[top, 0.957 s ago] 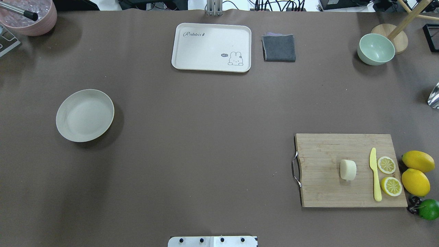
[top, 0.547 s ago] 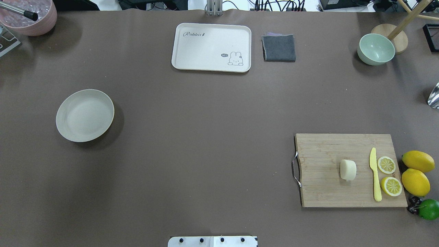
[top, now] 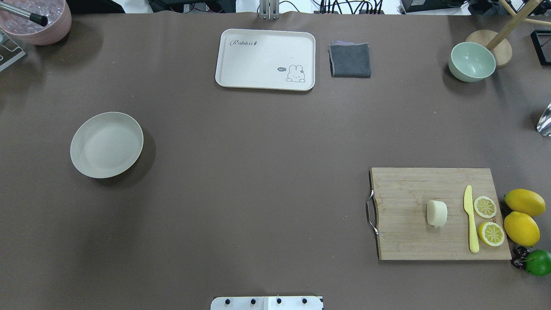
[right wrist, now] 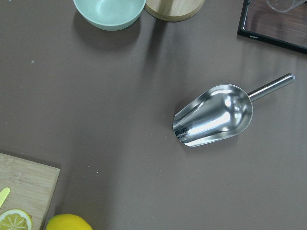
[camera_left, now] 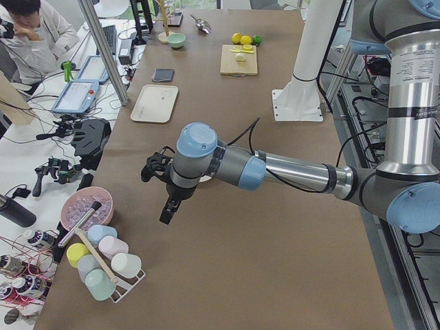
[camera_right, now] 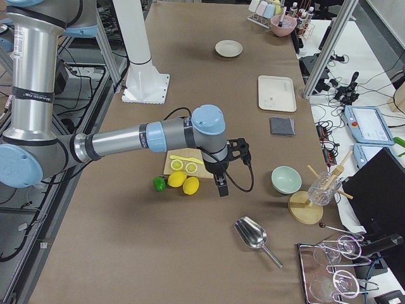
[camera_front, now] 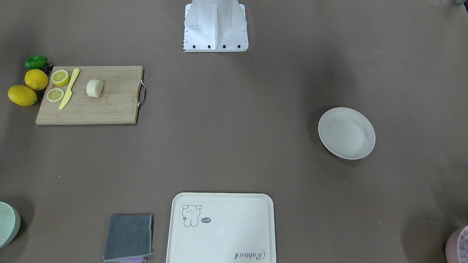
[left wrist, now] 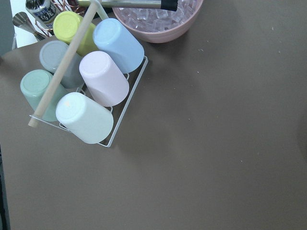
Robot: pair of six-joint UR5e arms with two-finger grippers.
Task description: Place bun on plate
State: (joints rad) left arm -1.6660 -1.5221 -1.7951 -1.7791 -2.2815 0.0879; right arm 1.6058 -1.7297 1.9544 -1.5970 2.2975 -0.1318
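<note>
Overhead exterior shows nothing moved over the last second: the bun [top: 437, 213] lies near right on the cutting board [top: 404, 241], just beside the yellow knife [top: 471, 219], while the plate [top: 106, 144] sits bare, well apart on the left and somewhat farther out. Neither arm enters that view; the left end effector [camera_left: 167, 210] and right end effector [camera_right: 221, 187] hang over opposite ends of the bench, seen only side-on, so I cannot tell how far open either is. The task, I judge, has not begun: the bun is yet to be grasped.
</note>
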